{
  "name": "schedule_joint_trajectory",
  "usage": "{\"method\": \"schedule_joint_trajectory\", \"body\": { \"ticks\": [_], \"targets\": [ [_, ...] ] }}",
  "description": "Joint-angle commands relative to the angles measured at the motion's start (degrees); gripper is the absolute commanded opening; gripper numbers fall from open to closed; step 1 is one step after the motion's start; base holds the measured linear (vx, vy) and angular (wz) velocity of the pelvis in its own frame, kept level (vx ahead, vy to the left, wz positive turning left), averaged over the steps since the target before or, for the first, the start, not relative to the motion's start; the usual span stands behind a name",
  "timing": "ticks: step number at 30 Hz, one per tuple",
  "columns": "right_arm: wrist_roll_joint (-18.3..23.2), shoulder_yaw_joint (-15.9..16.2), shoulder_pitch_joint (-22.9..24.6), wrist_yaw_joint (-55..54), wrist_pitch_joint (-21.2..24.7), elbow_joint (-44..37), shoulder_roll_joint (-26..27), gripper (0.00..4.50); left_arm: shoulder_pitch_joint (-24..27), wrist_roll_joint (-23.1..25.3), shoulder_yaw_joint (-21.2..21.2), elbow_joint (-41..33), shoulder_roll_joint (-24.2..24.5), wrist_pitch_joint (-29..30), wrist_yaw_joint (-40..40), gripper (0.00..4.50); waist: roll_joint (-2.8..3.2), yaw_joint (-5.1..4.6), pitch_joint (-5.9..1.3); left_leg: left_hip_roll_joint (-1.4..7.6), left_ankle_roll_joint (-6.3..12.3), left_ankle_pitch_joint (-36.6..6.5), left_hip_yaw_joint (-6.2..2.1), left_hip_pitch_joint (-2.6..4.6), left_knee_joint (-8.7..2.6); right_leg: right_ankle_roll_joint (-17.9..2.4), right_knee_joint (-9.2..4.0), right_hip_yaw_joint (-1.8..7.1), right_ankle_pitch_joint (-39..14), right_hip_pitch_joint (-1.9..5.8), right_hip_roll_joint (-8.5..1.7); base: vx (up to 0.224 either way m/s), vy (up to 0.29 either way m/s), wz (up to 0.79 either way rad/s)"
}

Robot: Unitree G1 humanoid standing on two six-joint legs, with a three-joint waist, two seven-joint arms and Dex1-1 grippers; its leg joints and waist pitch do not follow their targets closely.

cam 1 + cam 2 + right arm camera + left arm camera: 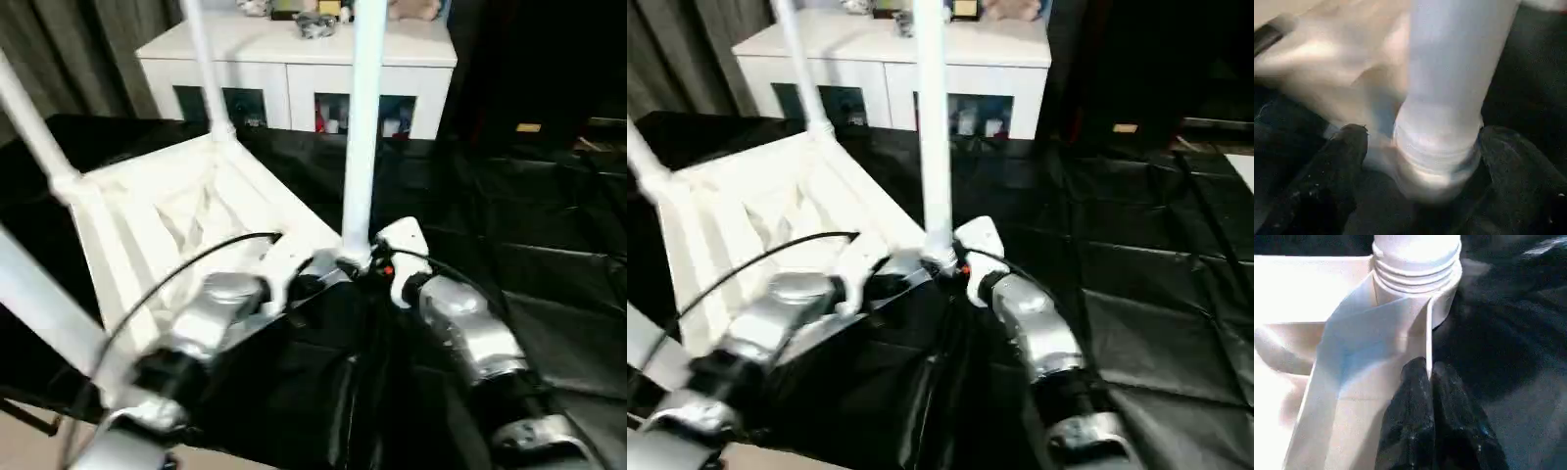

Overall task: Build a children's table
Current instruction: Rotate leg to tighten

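Between the two sets of jaws sits the near corner of the children's table (pixel 186 211), lying upside down on a black, wrinkled sheet (pixel 549 245) with its round legs standing upward. From the left, the left gripper (pixel 1428 382) has its jaws pressed together on the thin raised rim of the top, just beside the corner socket; the rim is a flat upright plastic wall, easy to pinch but likely to flex. Beyond these jaws the underside shows shallow ribs and smooth, glossy white plastic, which looks light, stiff and rather slippery. At the corner itself a leg (pixel 361 127) rises from a ridged, threaded collar. The right gripper (pixel 1437 161) has its jaws apart, one black finger on each side of that collar, neither clearly pressing it. The leg is a long smooth tube, so a hold low at the ridges should give more bite than the slick shaft. Behind stands a white cabinet (pixel 294 69) with dark glass doors.
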Motion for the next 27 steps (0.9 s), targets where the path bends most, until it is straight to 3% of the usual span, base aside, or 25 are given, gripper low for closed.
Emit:
{"method": "schedule_joint_trajectory", "body": {
  "ticks": [1, 8, 9, 10, 14, 19, 27],
  "targets": [
    [1.1, 1.4, 0.3, 5.8, 0.4, -2.3, -1.1, 3.85, 2.5, -0.5, -1.7, -0.8, 2.6, -0.1, -6.0, 0.0, -0.82, 0.22, -2.64, 0.29, 3.34, -14.5, 0.44, -0.64, -3.61, -12.0, -3.46, 1.04, -13.5, 2.9, -1.54, 0.0, 0.0, 0.0],
    [2.6, 2.0, 0.7, 10.4, 1.0, -4.1, -3.8, 3.85, 4.6, -3.5, -2.3, -6.8, 5.8, 1.8, -12.6, 0.0, -0.77, 0.34, -2.79, 0.48, 3.78, -11.5, 0.75, -0.24, -3.27, -14.9, -2.62, 1.19, -6.6, 2.82, -1.38, 0.0, 0.0, 0.0],
    [3.1, 2.4, 0.9, 12.0, 1.3, -4.9, -4.8, 3.85, 5.4, -4.5, -2.7, -9.1, 7.2, 3.0, -14.9, 0.0, -0.69, 0.63, -2.92, 0.5, 4.08, -11.2, 0.91, 0.11, -3.03, -15.8, -2.47, 1.23, -5.1, 2.74, -1.4, 0.0, 0.0, 0.0],
    [3.6, 2.8, 1.1, 13.3, 1.8, -5.8, -5.5, 3.85, 5.9, -5.1, -2.9, -10.7, 8.1, 3.9, -16.4, 0.0, -0.81, 0.69, -2.8, 0.47, 4.35, -10.6, 0.85, -0.28, -3.14, -15.9, -2.29, 1.2, -4.4, 3.03, -1.38, 0.0, 0.0, 0.0],
    [3.7, 3.4, 1.6, 15.3, 2.4, -6.9, -6.1, 3.85, 6.6, -5.9, -3.6, -12.6, 9.0, 4.8, -18.1, 0.0, -0.77, 1.11, -2.67, 0.48, 4.27, -11.1, 0.96, -0.08, -3.07, -15.8, -2.45, 1.22, -5.8, 2.78, -1.33, 0.0, 0.0, 0.0],
    [3.5, 3.9, 1.8, 16.8, 2.8, -7.1, -6.1, 3.85, 6.8, -5.9, -3.6, -13.2, 9.0, 5.1, -18.3, 0.0, -0.8, 1.3, -2.53, 0.47, 2.49, -13.7, 0.82, 0.02, -3.32, -14.3, -2.76, 1.34, -10.2, 2.73, -1.45, 0.0, 0.0, 0.0],
    [4.1, 4.4, 1.9, 18.0, 3.5, -7.1, -6.5, 3.11, 6.8, -6.0, -3.7, -14.7, 9.7, 6.7, -18.6, 0.0, -0.94, 1.34, -2.89, 0.28, 3.57, -9.7, 0.82, -0.17, -2.86, -15.4, -2.14, 1.27, -4.5, 3.03, -1.32, 0.0, 0.0, 0.0]
  ]
}}
